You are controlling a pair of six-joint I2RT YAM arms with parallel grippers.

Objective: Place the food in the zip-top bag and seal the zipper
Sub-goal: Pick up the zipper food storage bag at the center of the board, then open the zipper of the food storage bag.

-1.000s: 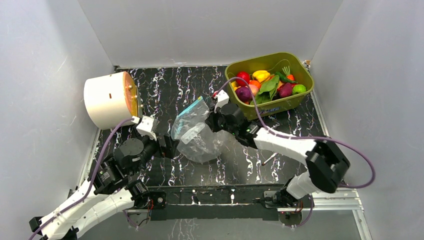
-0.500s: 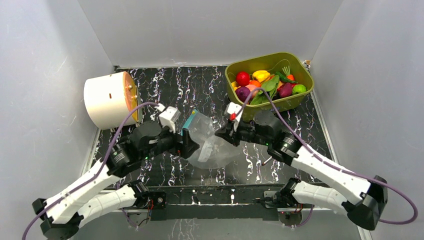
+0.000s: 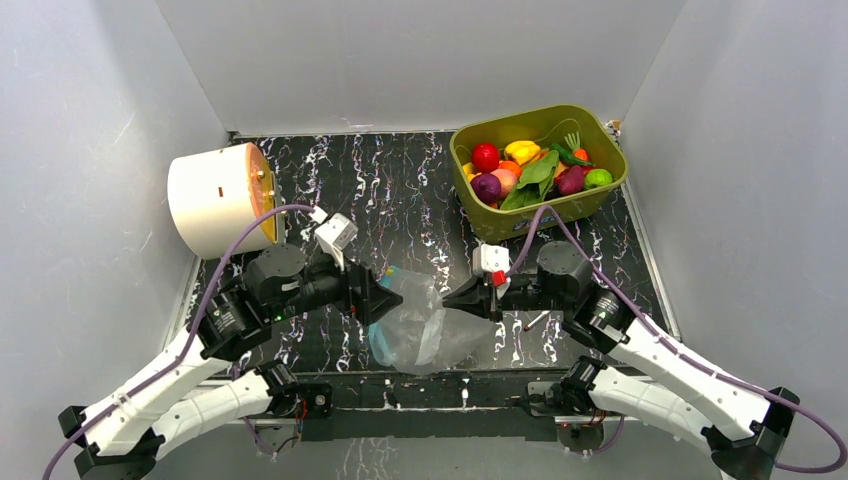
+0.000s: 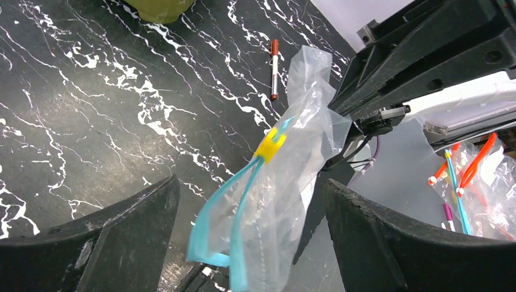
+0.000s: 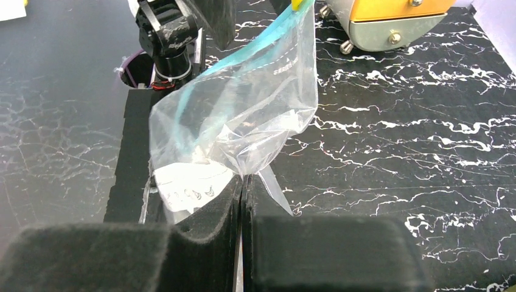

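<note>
Three views, one table (image 3: 390,180).
Overhead camera looks down; two close wrist cameras view the same bag (image 3: 418,325) from opposite sides.

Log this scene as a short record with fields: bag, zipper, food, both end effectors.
Zip-top bag: clear, crumpled, between the two arms; no food visible inside
Zipper: teal strip with a yellow slider, hanging between the left fingers
Food: piled in the olive-green tub, far right
Left end effector: open, one finger on either side of the zipper edge
Right end effector: shut on the bag's plastic
</note>
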